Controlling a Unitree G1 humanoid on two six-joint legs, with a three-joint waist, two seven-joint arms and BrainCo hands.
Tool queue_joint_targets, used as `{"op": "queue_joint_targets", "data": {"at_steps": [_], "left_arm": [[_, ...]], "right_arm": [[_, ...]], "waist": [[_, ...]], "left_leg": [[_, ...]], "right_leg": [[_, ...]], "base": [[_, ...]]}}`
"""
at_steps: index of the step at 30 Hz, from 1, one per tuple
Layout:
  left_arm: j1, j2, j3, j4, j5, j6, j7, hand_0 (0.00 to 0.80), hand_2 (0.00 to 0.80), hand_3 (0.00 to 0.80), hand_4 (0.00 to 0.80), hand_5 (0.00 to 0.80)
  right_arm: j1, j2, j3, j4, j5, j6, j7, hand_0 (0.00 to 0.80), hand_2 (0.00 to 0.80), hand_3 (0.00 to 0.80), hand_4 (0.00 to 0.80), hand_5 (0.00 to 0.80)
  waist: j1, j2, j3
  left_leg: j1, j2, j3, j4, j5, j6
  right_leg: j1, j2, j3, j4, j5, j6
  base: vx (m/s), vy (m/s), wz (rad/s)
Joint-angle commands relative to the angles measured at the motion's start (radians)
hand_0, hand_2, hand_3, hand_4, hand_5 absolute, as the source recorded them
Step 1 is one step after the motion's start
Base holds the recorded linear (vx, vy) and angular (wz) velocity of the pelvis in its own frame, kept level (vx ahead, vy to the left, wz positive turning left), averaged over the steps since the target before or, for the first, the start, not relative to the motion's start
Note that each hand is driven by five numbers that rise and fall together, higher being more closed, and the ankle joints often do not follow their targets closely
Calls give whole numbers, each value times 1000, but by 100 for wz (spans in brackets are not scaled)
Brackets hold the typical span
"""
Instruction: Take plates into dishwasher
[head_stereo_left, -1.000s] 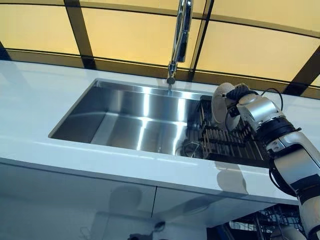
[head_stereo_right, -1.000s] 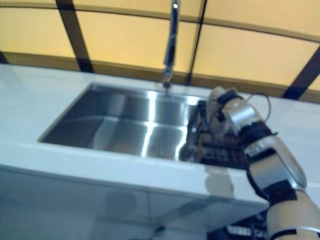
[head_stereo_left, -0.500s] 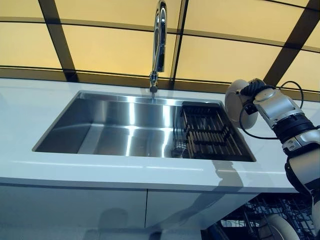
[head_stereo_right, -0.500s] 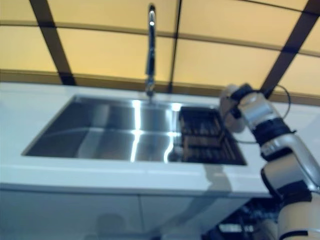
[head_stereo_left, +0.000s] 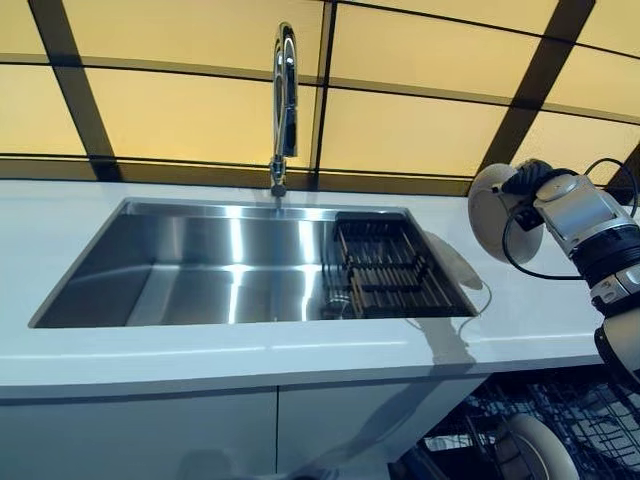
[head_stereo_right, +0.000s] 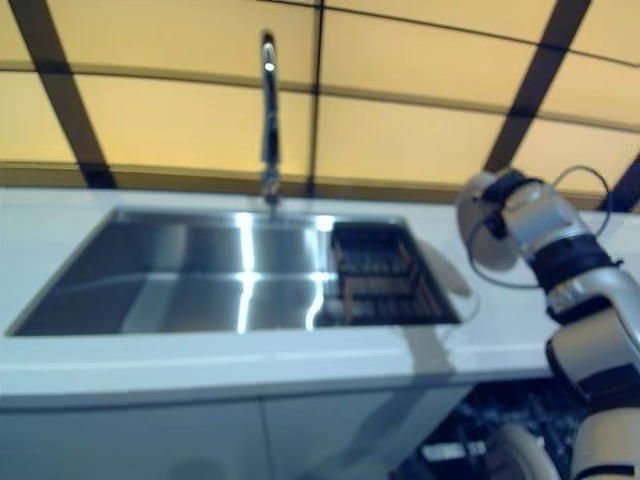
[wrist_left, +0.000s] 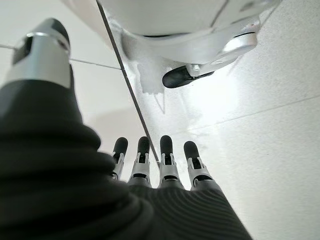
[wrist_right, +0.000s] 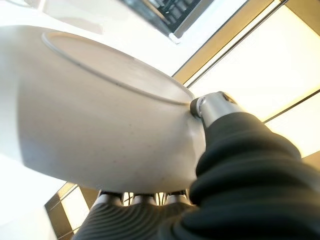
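Observation:
My right hand (head_stereo_left: 535, 185) holds a white plate (head_stereo_left: 497, 213) upright above the counter, to the right of the sink (head_stereo_left: 190, 270). In the right wrist view the plate's underside (wrist_right: 95, 130) fills the picture, with the thumb (wrist_right: 212, 107) over its rim and the fingers beneath it. The dark dish rack (head_stereo_left: 385, 270) in the sink's right end holds nothing that I can see. Below the counter at the lower right, the dishwasher's wire rack (head_stereo_left: 570, 420) shows with a white plate (head_stereo_left: 535, 450) standing in it. My left hand (wrist_left: 165, 160) hangs with straight fingers over the floor.
A tall chrome tap (head_stereo_left: 284, 100) rises behind the sink. The white counter (head_stereo_left: 250, 360) runs across the front, with white cabinet doors (head_stereo_left: 140, 435) below. A yellow panelled wall (head_stereo_left: 400, 110) with dark strips stands behind.
The plate has come out of the sink's rack and moved right, over the counter, in my right hand. The camera has swung right and more of the dishwasher rack shows.

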Motion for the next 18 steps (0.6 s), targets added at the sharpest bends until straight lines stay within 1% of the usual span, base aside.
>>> {"op": "queue_joint_targets", "data": {"at_steps": [1, 3, 8, 9, 11, 14, 16, 18], "left_arm": [[-45, 32, -12, 69, 30, -7, 2, 0, 0, 0, 0, 0], [-53, 36, -5, 70, 32, -2, -1, 0, 0, 0, 0, 0], [-63, 45, 1, 71, 28, 1, -9, 0, 0, 0, 0, 0], [-63, 45, 1, 71, 28, 2, -10, 0, 0, 0, 0, 0], [-67, 45, 12, 75, 33, 2, -16, 0, 0, 0, 0, 0], [-71, 44, 14, 76, 34, 4, -15, 0, 0, 0, 0, 0], [-75, 45, 22, 81, 40, 2, -17, 0, 0, 0, 0, 0], [-78, 47, 23, 83, 38, 0, -17, 0, 0, 0, 0, 0]], "right_arm": [[-180, -115, 85, 23, -85, -66, 8, 800, 800, 800, 800, 800], [-168, -143, 82, 4, -92, -69, 16, 800, 800, 800, 800, 800], [-147, -201, 74, -23, -102, -65, 43, 800, 800, 800, 800, 800], [-146, -201, 73, -23, -103, -65, 44, 800, 800, 800, 800, 800], [-121, -234, 62, -35, -120, -58, 86, 800, 800, 800, 800, 800], [-104, -246, 53, -36, -128, -64, 100, 800, 800, 800, 800, 800], [-49, -276, 25, -45, -137, -74, 126, 800, 800, 800, 800, 800], [-30, -286, 12, -49, -141, -80, 132, 800, 800, 800, 800, 800]], "waist": [[-3, -47, -5], [-19, -48, -8], [-48, -49, -10], [-48, -49, -10], [-67, -49, -13], [-73, -49, -13], [-89, -49, -11], [-95, -49, -9]], "left_leg": [[41, -20, 16, -2, -66, 18], [47, -20, 28, -2, -68, 21], [52, -17, 46, -2, -72, 23], [52, -17, 46, -2, -72, 23], [55, -16, 55, -2, -75, 25], [57, -15, 60, -2, -76, 26], [59, -12, 72, 0, -79, 27], [59, -10, 76, 0, -79, 27]], "right_leg": [[59, -38, -2, 1, -24, 82], [56, -36, 13, 2, -21, 84], [46, -34, 34, 7, -18, 88], [45, -34, 35, 7, -18, 88], [39, -31, 50, 11, -16, 89], [37, -30, 55, 12, -15, 90], [31, -29, 68, 13, -12, 93], [28, -28, 72, 14, -11, 94]], "base": [[10, 17, -16], [2, 17, -25], [-14, 11, -15], [-14, 21, -18], [-13, 22, -20], [-15, 0, -10], [-39, -12, -11], [-29, -9, -13]]}}
